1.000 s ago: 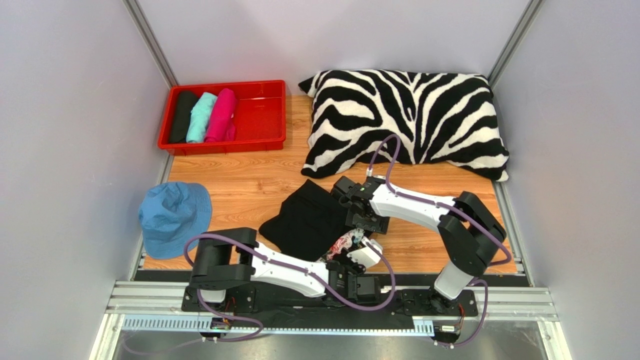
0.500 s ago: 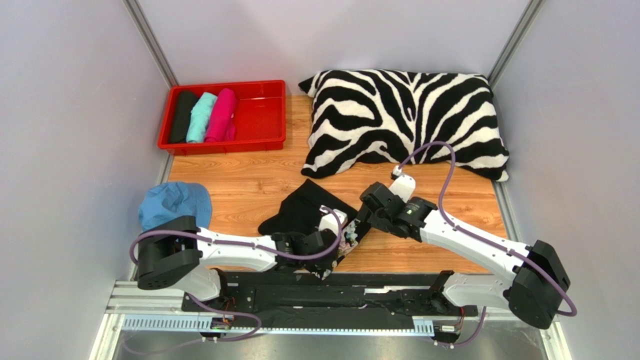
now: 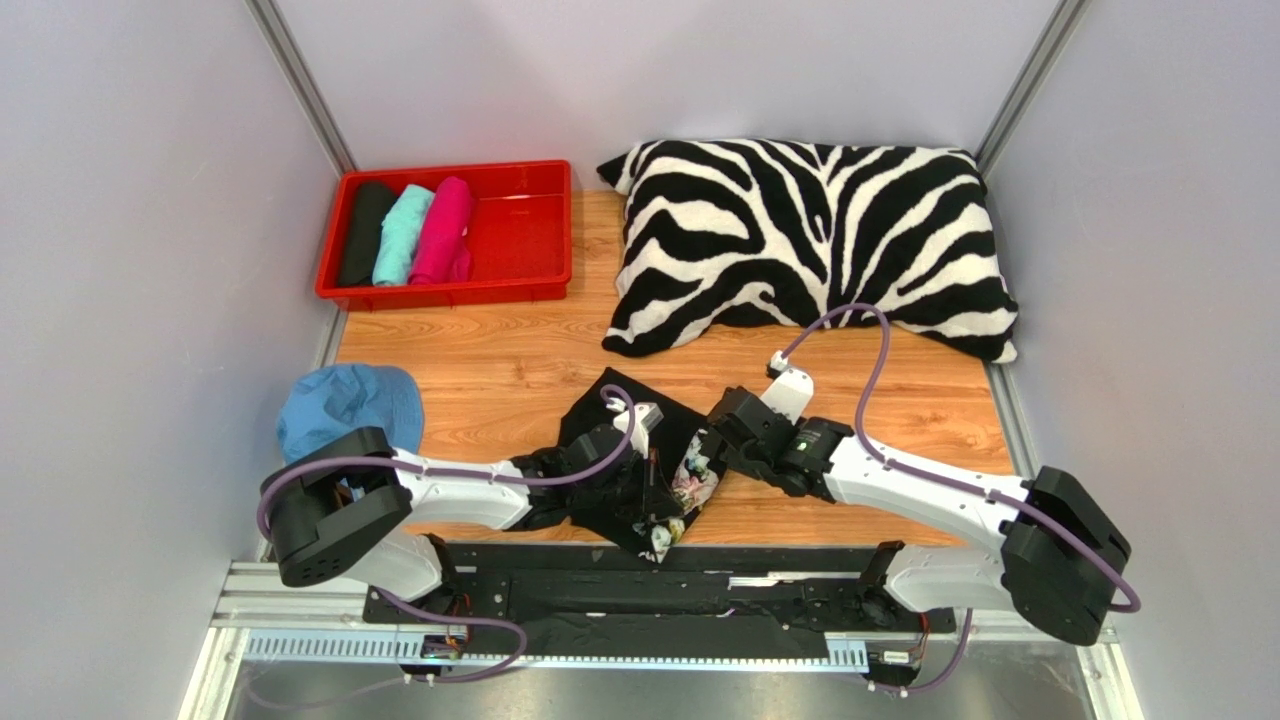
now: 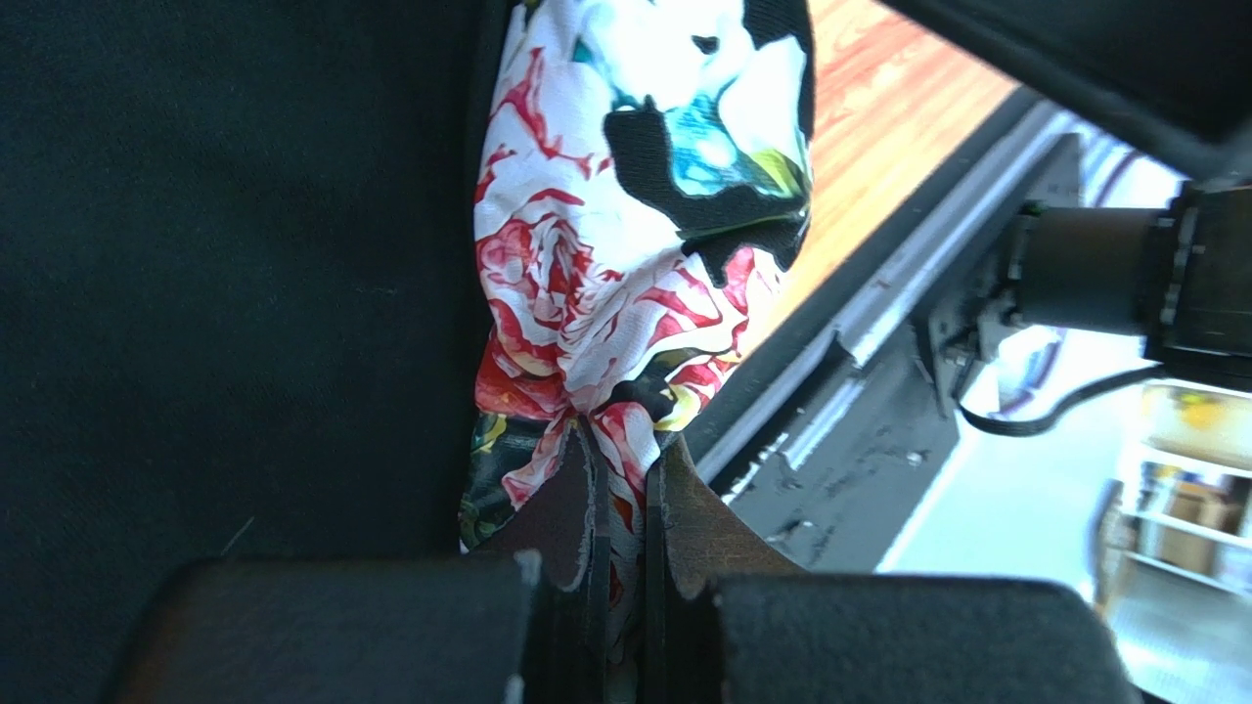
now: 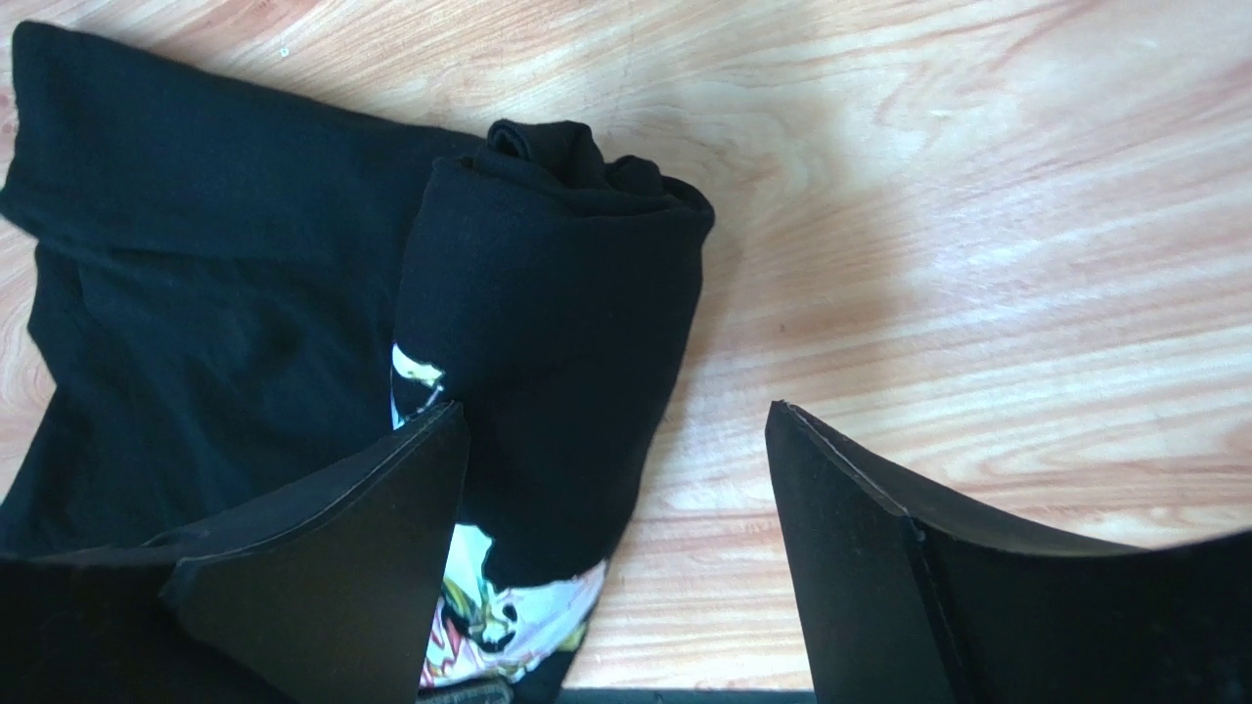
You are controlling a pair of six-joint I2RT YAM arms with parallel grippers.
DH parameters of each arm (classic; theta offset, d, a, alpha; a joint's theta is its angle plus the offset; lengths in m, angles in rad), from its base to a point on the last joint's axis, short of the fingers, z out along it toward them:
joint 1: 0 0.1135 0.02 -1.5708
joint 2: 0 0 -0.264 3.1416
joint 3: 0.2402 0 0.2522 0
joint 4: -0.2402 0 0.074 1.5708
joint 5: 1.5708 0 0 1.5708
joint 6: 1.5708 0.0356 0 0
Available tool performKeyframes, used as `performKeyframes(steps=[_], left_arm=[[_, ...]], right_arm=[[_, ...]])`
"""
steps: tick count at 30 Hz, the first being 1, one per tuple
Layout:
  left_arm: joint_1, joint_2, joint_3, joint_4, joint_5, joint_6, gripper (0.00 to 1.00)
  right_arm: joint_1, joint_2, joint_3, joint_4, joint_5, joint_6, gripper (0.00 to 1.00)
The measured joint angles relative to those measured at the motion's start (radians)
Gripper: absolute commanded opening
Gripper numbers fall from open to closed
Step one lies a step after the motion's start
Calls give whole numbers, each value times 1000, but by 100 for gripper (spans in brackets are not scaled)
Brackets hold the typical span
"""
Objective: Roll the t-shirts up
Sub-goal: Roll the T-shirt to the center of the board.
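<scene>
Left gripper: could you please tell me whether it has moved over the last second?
Yes. The left gripper, shut on the black t-shirt, has moved away from the near rail, toward the zebra pillow.

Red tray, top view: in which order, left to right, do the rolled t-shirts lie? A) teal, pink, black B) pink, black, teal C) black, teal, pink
C: in the red tray the black roll lies leftmost, the teal roll in the middle, the pink roll on its right.

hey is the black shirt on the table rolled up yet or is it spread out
Partly rolled. One end of the black shirt is wound into a roll, while the rest lies unrolled beside it on the table.
</scene>
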Motion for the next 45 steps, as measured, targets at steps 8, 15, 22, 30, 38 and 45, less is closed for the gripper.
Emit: performKeyframes(steps=[8,15,22,30,38,45], left_arm=[[25,2,-20,40,60,-36,0],[29,2,-26,55,72,-37,5],[31,-2,-26,54,85,-24,38],[21,-159,-25,-105,67,43,60],[-110,-327,78,-369,-219,151,63],[-364,-253,256,-586,-644,194,65]], right_arm=[[0,108,13,69,7,0,75],[1,176,43,95,14,1,49],[6,212,77,82,17,19,8],[7,323,231,-92,26,23,0],[8,403,334,-216,32,33,0],[8,451,396,-285,32,29,0]])
